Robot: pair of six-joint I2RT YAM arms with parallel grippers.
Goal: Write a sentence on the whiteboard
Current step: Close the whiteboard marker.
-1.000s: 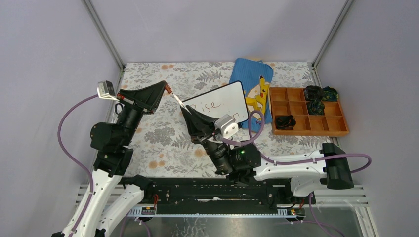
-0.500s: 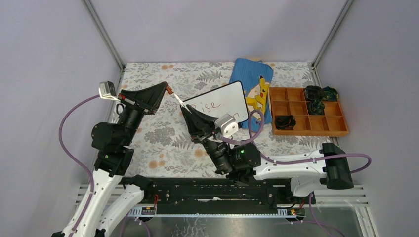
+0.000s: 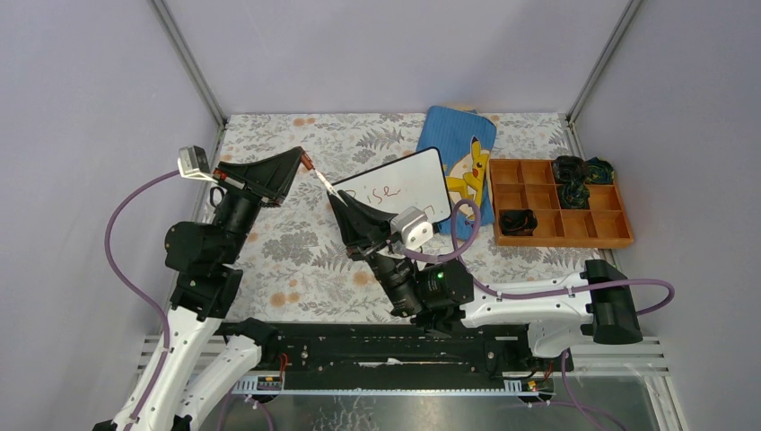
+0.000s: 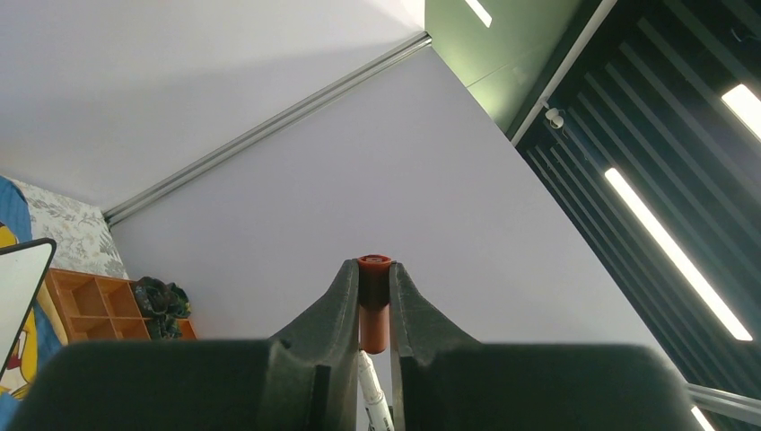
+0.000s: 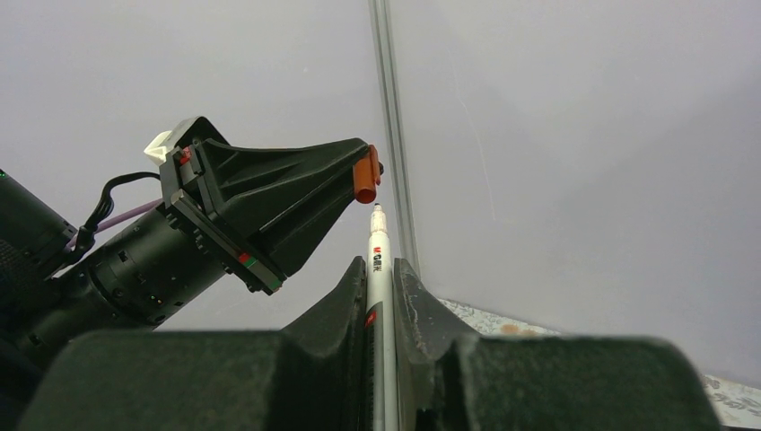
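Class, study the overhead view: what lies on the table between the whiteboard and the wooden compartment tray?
The blue Pikachu pouch lies there, its left side partly under the whiteboard; the top external view shows it.

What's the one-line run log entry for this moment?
left gripper: shut on red cap | right gripper: shut on marker | marker tip: near cap, not inside | whiteboard: some writing on it
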